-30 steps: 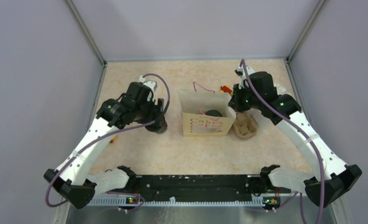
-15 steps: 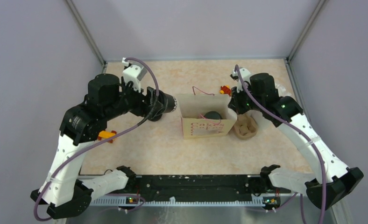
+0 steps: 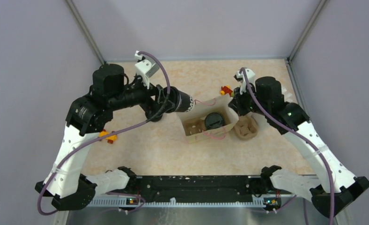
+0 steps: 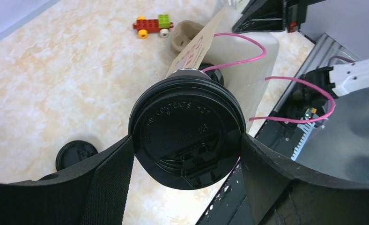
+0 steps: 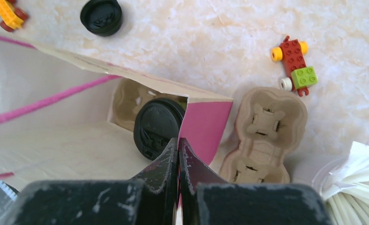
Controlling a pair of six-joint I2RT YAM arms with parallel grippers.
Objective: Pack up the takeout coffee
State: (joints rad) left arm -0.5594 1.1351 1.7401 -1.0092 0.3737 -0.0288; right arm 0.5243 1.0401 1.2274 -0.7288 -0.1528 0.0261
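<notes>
The right gripper (image 5: 178, 143) is pinched on the right rim of the paper bag (image 5: 70, 150), whose mouth gapes wide; inside, 1 lidded cup (image 5: 157, 126) stands in a carrier (image 5: 124, 101). Farther left, the left gripper (image 3: 168, 100) clamps the 2nd cup (image 4: 187, 133) sideways, its base seemingly touching the bag's left rim, with open table (image 3: 192, 75) behind.

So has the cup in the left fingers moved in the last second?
Yes. The cup has travelled right and farther back, nearer the loose pulp carrier, which stayed put, reaching the bag's left edge.
</notes>
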